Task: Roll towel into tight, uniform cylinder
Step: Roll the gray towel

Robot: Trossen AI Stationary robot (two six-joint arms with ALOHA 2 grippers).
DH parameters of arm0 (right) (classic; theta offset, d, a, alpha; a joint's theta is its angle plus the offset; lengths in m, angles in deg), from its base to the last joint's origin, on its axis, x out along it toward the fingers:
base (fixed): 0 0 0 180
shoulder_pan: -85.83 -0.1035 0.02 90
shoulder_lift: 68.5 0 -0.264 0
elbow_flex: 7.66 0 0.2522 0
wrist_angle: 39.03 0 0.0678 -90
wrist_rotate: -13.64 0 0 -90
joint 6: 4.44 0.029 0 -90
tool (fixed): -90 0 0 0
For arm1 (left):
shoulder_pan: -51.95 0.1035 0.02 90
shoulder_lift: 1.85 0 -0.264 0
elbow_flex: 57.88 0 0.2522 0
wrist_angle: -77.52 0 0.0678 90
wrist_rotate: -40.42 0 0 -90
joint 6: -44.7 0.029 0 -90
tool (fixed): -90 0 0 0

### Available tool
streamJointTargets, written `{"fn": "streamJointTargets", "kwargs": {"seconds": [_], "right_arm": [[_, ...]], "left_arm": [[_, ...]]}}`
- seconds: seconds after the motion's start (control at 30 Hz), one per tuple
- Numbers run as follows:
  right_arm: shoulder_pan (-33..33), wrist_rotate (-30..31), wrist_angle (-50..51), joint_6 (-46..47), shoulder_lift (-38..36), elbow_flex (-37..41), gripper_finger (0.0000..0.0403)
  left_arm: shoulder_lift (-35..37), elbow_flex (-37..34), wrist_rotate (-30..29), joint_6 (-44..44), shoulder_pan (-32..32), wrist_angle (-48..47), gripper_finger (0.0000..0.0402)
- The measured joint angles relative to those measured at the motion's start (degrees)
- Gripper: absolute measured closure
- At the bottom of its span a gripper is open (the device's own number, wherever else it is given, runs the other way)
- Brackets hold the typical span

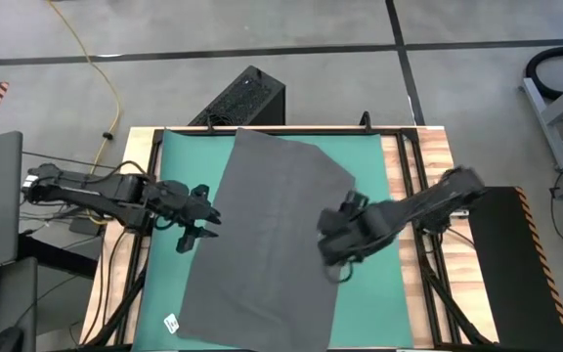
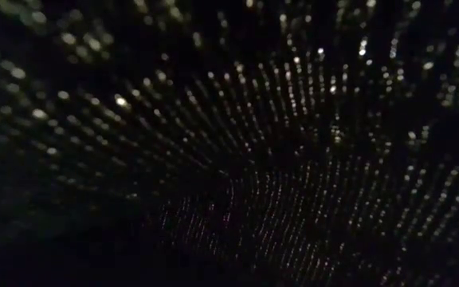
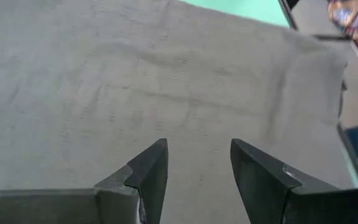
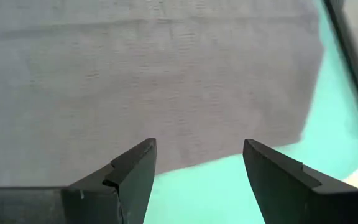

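I'm looking down at the green mat [image 1: 374, 156] on a wooden table [image 1: 436, 147], grey floor around it. The towel [image 1: 262, 244] is lying flat, unrolled, across the mat. The low view is showing just dark weave. I'm hovering the left gripper [image 1: 195, 233] and right gripper [image 1: 338, 260], both spread, empty.

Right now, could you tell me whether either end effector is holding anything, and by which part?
Nothing is held. The left end effector and right end effector are both open above the flat towel.
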Motion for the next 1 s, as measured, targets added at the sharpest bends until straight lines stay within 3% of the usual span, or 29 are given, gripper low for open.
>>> {"fn": "streamJointTargets", "kwargs": {"seconds": [0.17, 0.33, 0.6, 0.7, 1.0], "right_arm": [[-0.1, -6.0, -17.2, -0.2, -8.5, 18.5, 0.0139], [0.9, -7.3, -31.2, -3.9, -9.3, 28.6, 0.0139], [2.1, -10.8, -36.5, -12.1, -3.2, 31.7, 0.0139], [3.2, -15.0, -37.9, -15.2, -1.3, 31.6, 0.0139], [9.1, -18.8, -41.0, -24.7, 3.7, 31.6, 0.0139]], "left_arm": [[-4.5, 0.0, 3.9, 6.0, 2.6, 0.6, 0.0239], [-9.4, -0.7, 6.2, 11.8, 5.2, 1.4, 0.0239], [-15.5, -5.4, 9.6, 16.2, 9.7, 9.7, 0.0239], [-17.4, -7.1, 12.7, 16.5, 11.6, 12.5, 0.0239], [-21.3, -7.9, 14.9, 21.3, 14.9, 11.1, 0.0239]]}}
